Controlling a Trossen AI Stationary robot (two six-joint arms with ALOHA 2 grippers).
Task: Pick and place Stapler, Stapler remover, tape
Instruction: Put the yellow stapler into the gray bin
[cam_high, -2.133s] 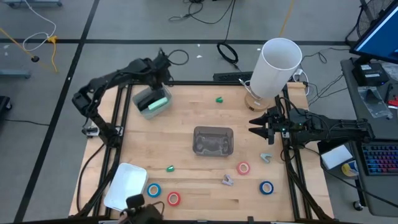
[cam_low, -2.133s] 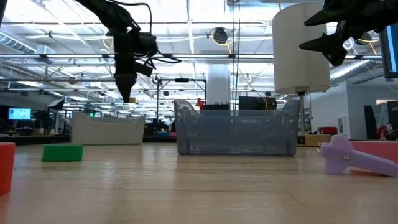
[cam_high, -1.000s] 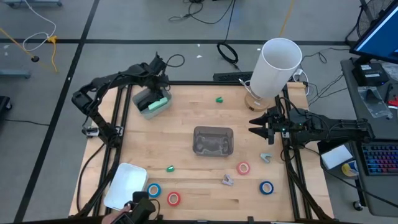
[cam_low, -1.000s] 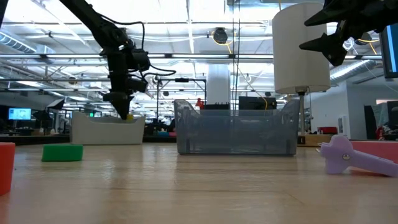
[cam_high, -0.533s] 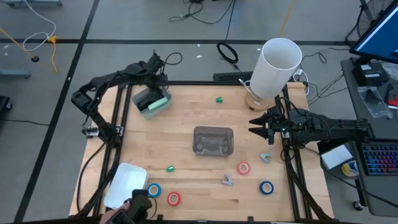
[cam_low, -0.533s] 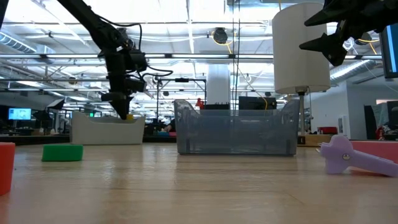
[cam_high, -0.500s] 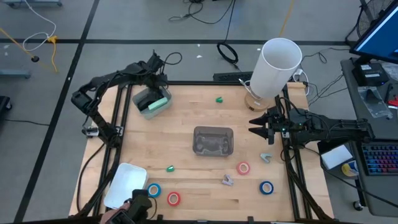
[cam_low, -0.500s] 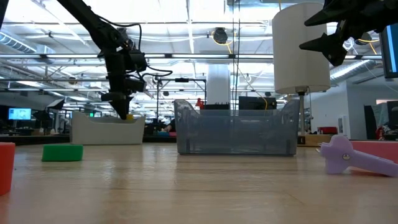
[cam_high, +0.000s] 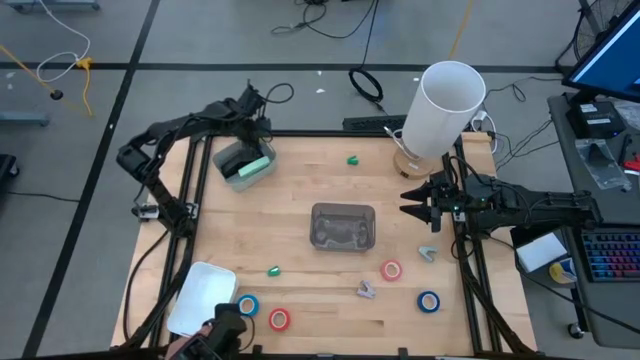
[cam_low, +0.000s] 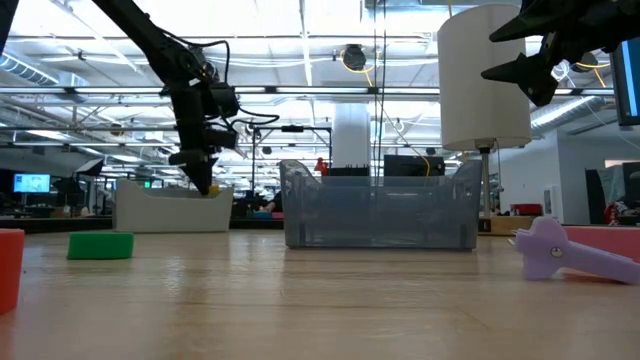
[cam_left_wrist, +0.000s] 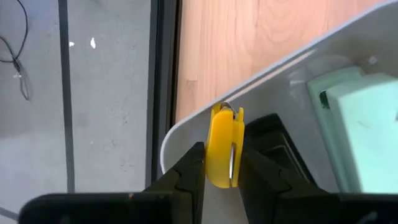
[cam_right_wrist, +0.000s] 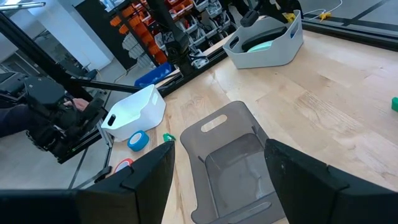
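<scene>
A: Left first: what does the left gripper (cam_left_wrist: 217, 163) have?
B: Its fingers pinch a small yellow staple remover (cam_left_wrist: 222, 144), upright, right at the far rim of the grey tray (cam_high: 232, 172); the stapler (cam_high: 254, 165) lies inside, close by.
A: And the right gripper (cam_high: 418, 209)?
B: Spread open, empty, waiting at the table's right edge, well apart

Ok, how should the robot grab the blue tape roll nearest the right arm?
Come straight down on the blue tape roll: it lies flat on the table, ring upward, so probably set one jaw in the pale core and one outside the rim, pinching the wall.
</scene>
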